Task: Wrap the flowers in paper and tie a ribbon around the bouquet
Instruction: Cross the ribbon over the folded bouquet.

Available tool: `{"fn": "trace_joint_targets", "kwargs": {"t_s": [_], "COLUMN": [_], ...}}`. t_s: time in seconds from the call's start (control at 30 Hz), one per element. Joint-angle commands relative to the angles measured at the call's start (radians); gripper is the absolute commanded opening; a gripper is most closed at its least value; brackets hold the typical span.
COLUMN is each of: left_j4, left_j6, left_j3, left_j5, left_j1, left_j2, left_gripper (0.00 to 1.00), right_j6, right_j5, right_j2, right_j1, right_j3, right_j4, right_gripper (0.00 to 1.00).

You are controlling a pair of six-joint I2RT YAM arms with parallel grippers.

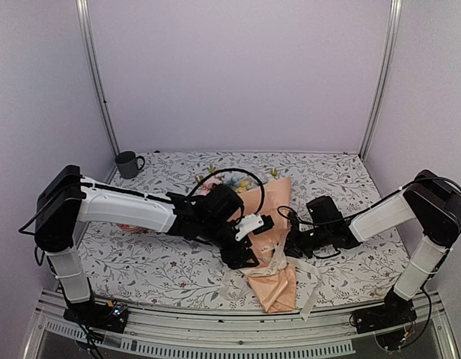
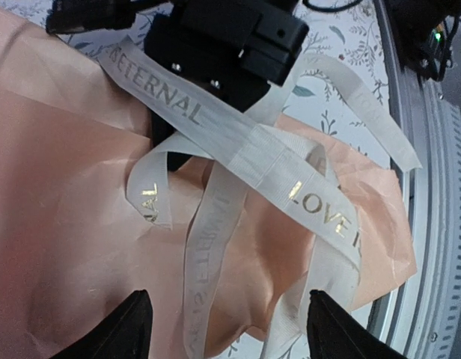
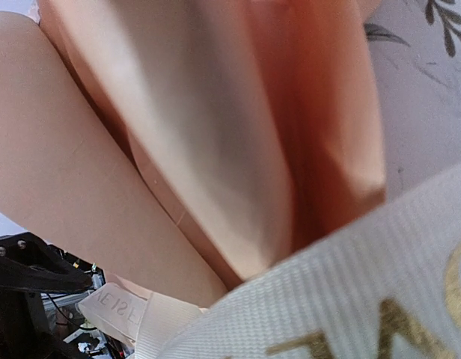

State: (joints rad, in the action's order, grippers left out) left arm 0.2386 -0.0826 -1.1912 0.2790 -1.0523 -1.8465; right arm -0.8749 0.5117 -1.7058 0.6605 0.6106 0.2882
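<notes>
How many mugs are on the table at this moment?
1: a dark mug stands at the back-left corner of the table, near the wall, apart from the bouquet. Others may be hidden.

Light is soft and even, shadows faint. Gold lettering on the ribbon (image 2: 313,202) glints in the left wrist view.

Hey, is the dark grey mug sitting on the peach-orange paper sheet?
No, the dark grey mug stands on the leaf-patterned tablecloth at the far left corner, apart from the peach-orange paper.
</notes>
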Motion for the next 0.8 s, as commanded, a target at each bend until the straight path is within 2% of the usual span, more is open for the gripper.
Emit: {"fn": "trace_joint_targets", "kwargs": {"t_s": [0.0, 0.13, 0.23, 0.4, 0.5, 0.53, 0.67, 0.77], "left_j4": [0.114, 0.100, 0.062, -0.037, -0.058, -0.066, -0.152, -0.167], "left_j6": [-0.026, -0.019, -0.008, 0.002, 0.010, 0.013, 0.018, 0.023], "left_j3": [-0.013, -0.015, -0.019, 0.028, 0.039, 0.044, 0.098, 0.117], "left_j5": [0.042, -0.066, -0.094, -0.031, -0.063, -0.086, -0.212, -0.227], "left_j1": [0.004, 0.008, 0.008, 0.012, 0.011, 0.011, 0.021, 0.042], "left_j2": [-0.070, -0.073, -0.056, 0.023, 0.058, 0.072, 0.165, 0.192], "left_gripper": [0.70, 0.53, 0.26, 0.23, 0.02, 0.00, 0.00, 0.00], "right_j6": [0.007, 0.004, 0.005, 0.003, 0.003, 0.003, 0.001, -0.001], "right_j5": [-0.006, -0.006, -0.007, -0.012, -0.014, -0.015, -0.020, -0.025], "right_j2": [-0.015, -0.014, -0.007, 0.006, 0.006, 0.005, 0.002, 0.002], "right_j1": [-0.002, -0.002, -0.002, -0.002, -0.002, -0.002, -0.002, -0.003], "right_j3": [0.014, 0.010, 0.008, 0.000, -0.004, -0.003, -0.004, -0.005], "right_j4": [0.006, 0.008, 0.006, 0.006, 0.006, 0.006, 0.007, 0.008], "right_gripper": [0.00, 0.00, 0.00, 0.00, 0.00, 0.00, 0.00, 0.00]}}
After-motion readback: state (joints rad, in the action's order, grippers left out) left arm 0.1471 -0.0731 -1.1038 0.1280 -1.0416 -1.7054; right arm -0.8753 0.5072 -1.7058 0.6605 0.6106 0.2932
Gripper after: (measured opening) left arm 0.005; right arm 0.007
